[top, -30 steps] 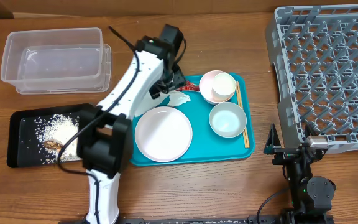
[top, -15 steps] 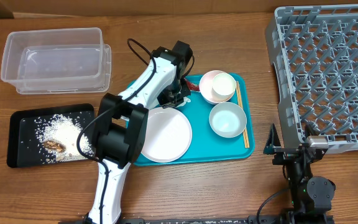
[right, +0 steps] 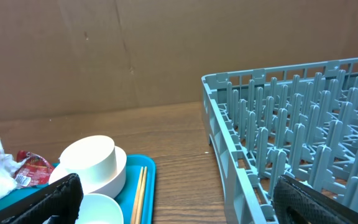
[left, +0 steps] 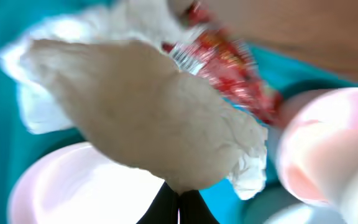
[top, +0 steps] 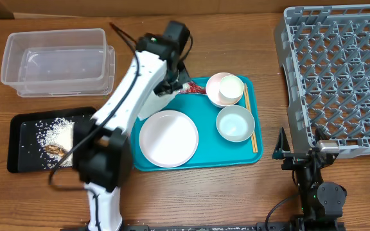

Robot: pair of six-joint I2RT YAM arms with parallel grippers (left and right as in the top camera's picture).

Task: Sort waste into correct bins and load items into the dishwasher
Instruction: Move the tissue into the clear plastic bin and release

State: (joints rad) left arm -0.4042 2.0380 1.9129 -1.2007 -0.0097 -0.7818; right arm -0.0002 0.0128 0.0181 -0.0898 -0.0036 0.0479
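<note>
Brown wooden table (top: 236, 192), grain running left to right. Far-left: clear plastic tub (top: 56, 82), rounded corners; just nearer the camera's bottom edge, shallow black tray (top: 24, 131), apart from the tub. Centre: teal serving tray (top: 207, 151), flat on the wood; right side: grey dish rack (top: 294, 115), well apart from it, running off the frame.

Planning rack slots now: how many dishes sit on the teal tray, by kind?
Plate: 1
White bowls, stacked: 2
Grey-blue bowl: 1
Chopsticks, pair: 1
Total: 5
</note>
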